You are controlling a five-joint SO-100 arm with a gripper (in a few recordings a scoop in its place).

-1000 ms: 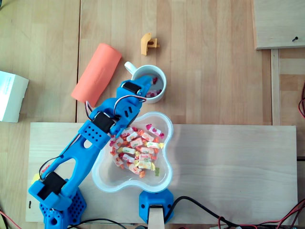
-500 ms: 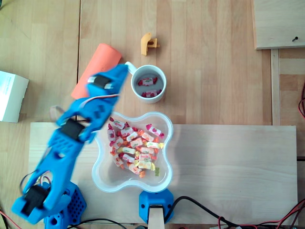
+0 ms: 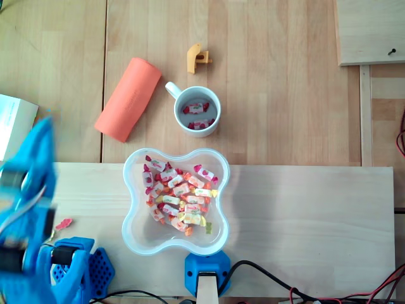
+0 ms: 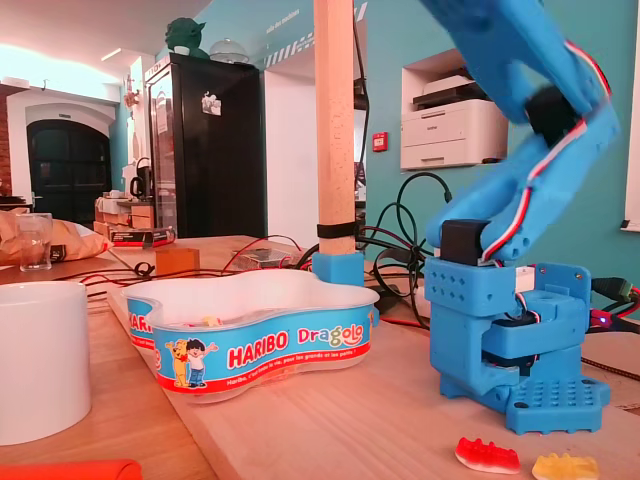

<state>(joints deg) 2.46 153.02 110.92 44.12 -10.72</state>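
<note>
Arm [image 3: 25,196] is swung well left of the tub [image 3: 142,237] and motion-blurred. Pincer [image 3: 40,136] sits at its top end, can't tell how far the jaws stand apart. Mug [image 3: 204,132] with wrapped sweets [image 3: 196,108] is just above the tub in the overhead view, not touching, well right of the pincer. Orange roll [image 3: 128,98] up-left of tub, red gummy [image 3: 63,223] left of it. Vs 0.5 s ago: pincer was at the mug handle, now off it; mug, tub, roll unmoved. Pale wood worktop, lighter board [image 3: 304,221] under tub. Fixed view: teal walls, black fridge [image 4: 205,150], printer [image 4: 455,122], cables.
</note>
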